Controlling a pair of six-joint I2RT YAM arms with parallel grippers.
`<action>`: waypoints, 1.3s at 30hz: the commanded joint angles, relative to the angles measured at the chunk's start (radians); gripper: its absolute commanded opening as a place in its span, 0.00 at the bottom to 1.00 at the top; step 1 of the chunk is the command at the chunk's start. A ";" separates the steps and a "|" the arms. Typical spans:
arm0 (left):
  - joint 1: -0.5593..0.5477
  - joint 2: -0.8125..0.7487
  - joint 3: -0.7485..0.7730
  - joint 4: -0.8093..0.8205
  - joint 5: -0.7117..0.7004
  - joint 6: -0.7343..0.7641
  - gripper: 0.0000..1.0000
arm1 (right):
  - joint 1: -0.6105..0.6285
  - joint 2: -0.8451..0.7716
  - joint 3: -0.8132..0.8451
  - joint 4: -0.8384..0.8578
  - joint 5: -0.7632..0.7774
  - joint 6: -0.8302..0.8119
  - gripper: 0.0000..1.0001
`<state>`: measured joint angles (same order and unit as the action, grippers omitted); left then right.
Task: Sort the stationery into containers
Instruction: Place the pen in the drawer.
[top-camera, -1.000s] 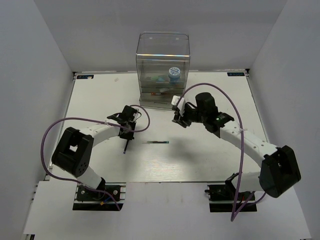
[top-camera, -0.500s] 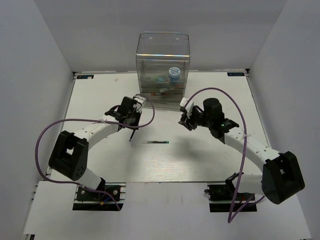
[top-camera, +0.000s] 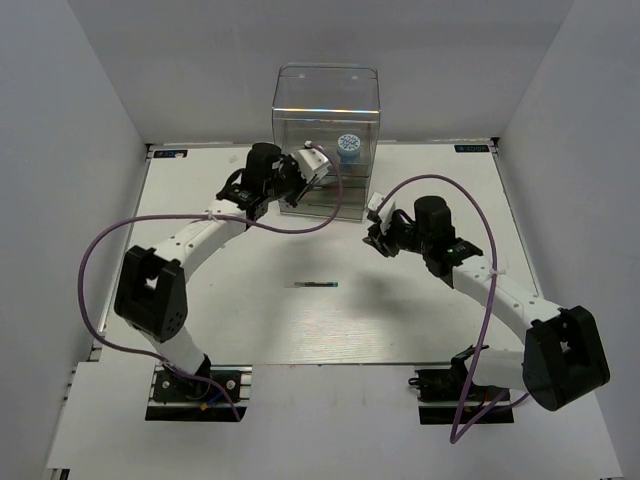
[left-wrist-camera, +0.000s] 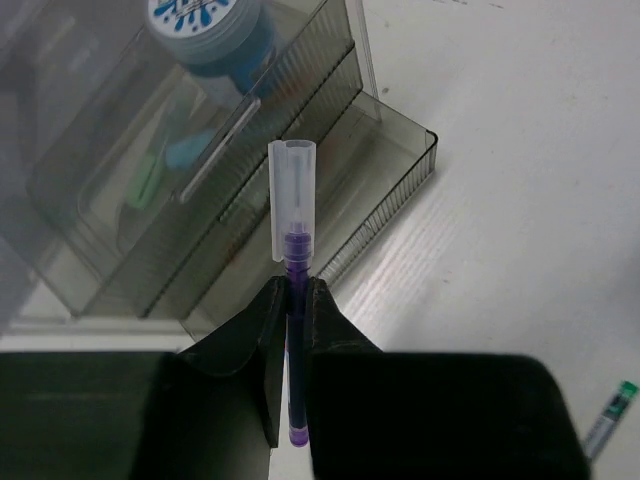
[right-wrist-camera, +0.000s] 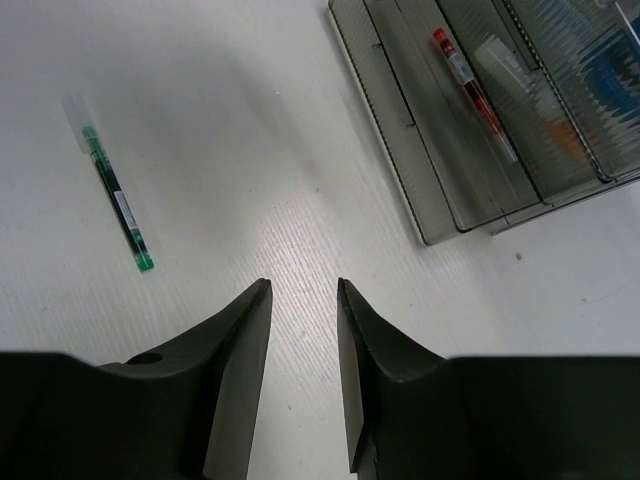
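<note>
Clamped tight on a purple pen (left-wrist-camera: 291, 240) in the left gripper (left-wrist-camera: 290, 300), clear cap aimed at the stepped-out drawers of the clear organiser (left-wrist-camera: 390, 190). Hovering spread apart with the right gripper (right-wrist-camera: 303, 300) over the white table (right-wrist-camera: 250, 150), near a green pen (right-wrist-camera: 115, 200) lying flat, well apart from those drawers.

Left gripper (left-wrist-camera: 290, 300) has swung from mid-table up to the organiser's (top-camera: 326, 95) front-left corner. The purple pen (left-wrist-camera: 291, 212) it clamps now has its capped end over the stepped drawers. Right gripper (right-wrist-camera: 303, 292) has drifted slightly right, away from the organiser.
</note>
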<state>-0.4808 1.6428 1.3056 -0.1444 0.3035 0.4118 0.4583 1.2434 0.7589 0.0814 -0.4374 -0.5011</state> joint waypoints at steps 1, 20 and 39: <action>-0.004 0.063 0.026 0.086 0.112 0.207 0.00 | -0.006 -0.033 -0.015 0.050 -0.026 0.006 0.38; -0.004 0.265 0.049 0.353 0.149 0.403 0.00 | -0.026 -0.033 -0.023 0.063 -0.038 0.002 0.38; -0.004 0.324 -0.005 0.477 0.040 0.375 0.35 | -0.043 -0.035 -0.033 0.067 -0.064 0.010 0.41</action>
<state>-0.4808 1.9823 1.3170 0.3054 0.3603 0.7933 0.4217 1.2312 0.7361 0.1078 -0.4786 -0.5018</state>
